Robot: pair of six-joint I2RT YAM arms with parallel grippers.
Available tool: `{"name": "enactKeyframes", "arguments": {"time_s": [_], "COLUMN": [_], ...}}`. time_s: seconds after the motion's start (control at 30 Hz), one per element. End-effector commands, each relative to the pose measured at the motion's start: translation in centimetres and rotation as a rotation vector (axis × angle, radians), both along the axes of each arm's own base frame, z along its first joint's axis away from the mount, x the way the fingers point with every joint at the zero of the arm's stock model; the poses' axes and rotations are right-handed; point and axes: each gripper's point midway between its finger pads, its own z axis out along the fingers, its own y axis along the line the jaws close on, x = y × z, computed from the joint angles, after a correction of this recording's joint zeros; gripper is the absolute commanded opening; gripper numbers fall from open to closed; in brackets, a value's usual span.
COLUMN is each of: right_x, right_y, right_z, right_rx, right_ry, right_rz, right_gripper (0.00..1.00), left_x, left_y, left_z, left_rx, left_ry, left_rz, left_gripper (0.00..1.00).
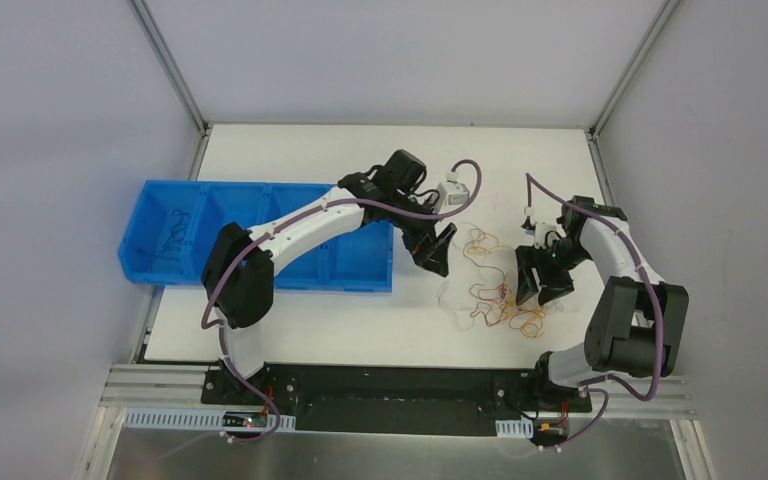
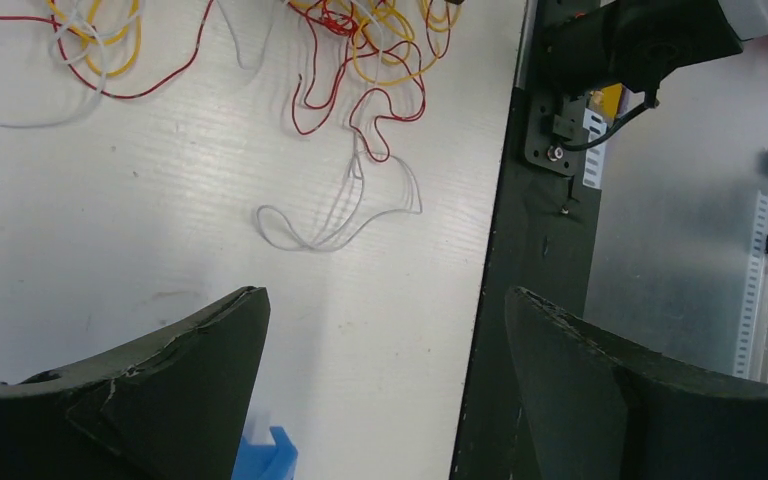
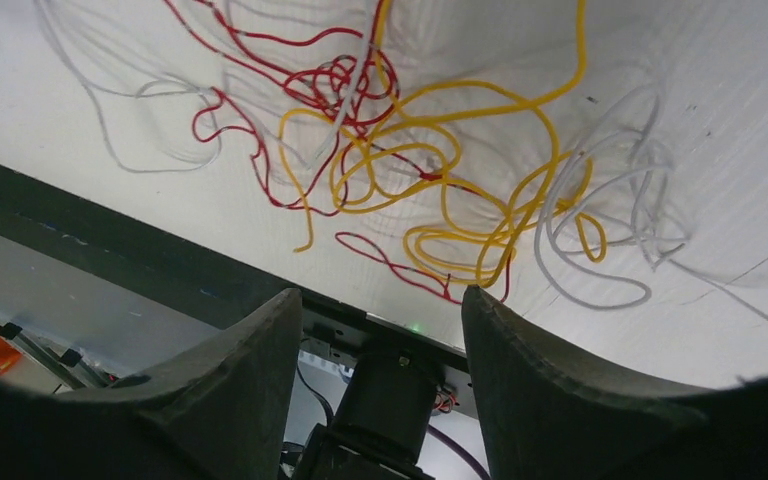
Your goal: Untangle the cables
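Note:
A tangle of thin red, yellow, orange and white cables [image 1: 495, 290] lies on the white table between my two grippers. In the right wrist view the red, yellow and white loops [image 3: 430, 170] lie crossed over each other just beyond my fingers. In the left wrist view a white loop [image 2: 335, 215] lies apart from the red and yellow strands [image 2: 360, 60]. My left gripper [image 1: 438, 250] is open and empty, left of the tangle. My right gripper [image 1: 542, 280] is open and empty at the tangle's right edge. A thin black cable [image 1: 170, 235] lies in the blue bin.
A blue bin [image 1: 255, 240] with several compartments sits at the table's left, partly under the left arm. The black base rail [image 1: 380, 385] runs along the near edge. Grey walls enclose the sides.

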Motion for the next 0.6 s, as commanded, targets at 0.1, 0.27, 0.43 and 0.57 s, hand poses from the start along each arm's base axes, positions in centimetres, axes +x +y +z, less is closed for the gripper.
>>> {"name": "enactKeyframes", "arguments": {"time_s": [0.1, 0.27, 0.43, 0.57], "right_x": [2.5, 3.4, 4.1, 6.2], "right_y": [-2.1, -3.3, -2.0, 0.1], "right_z": [-2.4, -2.6, -0.2, 2.2], "right_rx": [-0.072, -0.117, 0.008, 0.129], "right_ry": [-0.015, -0.028, -0.075, -0.127], "right_rz": [-0.027, -0.039, -0.049, -0.089], "right_gripper": [0.59, 0.52, 0.52, 0.51], "left_x": [2.5, 3.2, 3.9, 4.8], "left_y": [-2.9, -2.8, -2.6, -2.7], "left_z": [2.4, 2.6, 2.3, 2.2], "left_rx": [-0.139, -0.143, -0.142, -0.159], "left_ry": [-0.070, -0.113, -0.143, -0.130], "left_rz": [0.011, 0.030, 0.068, 0.108], "left_gripper": [0.92, 0.94, 0.99, 0.99]}}
